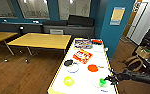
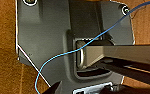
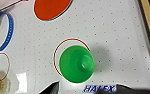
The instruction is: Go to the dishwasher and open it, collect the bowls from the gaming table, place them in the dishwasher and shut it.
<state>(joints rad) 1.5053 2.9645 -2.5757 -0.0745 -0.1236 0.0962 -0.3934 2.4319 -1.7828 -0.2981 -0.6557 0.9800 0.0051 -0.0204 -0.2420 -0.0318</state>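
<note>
Teal walls and a wooden floor (image 1: 21,75) frame the gaming table (image 1: 84,83), whose white top with yellow-green rim runs away from the robot, with plain yellow wood tables (image 1: 38,40) off to the left. On it sit the bowls and table-tennis paddles: a green bowl (image 1: 102,81) at the near right, a yellow-green bowl (image 1: 68,80) at the near left, an orange-red paddle (image 1: 92,67) further back, and a black paddle (image 1: 68,62) beyond it on the left beside a blue ring (image 1: 73,68). Colourful packets (image 1: 82,55) lie at the far end. The right gripper (image 1: 108,79) reaches in from the right, just beside the green bowl; its fingers look spread to either side of it, though the wrist picture leaves this unsure. Two bowls are on the table, so collecting seems barely begun. For the left gripper I cannot tell the finger state.
</note>
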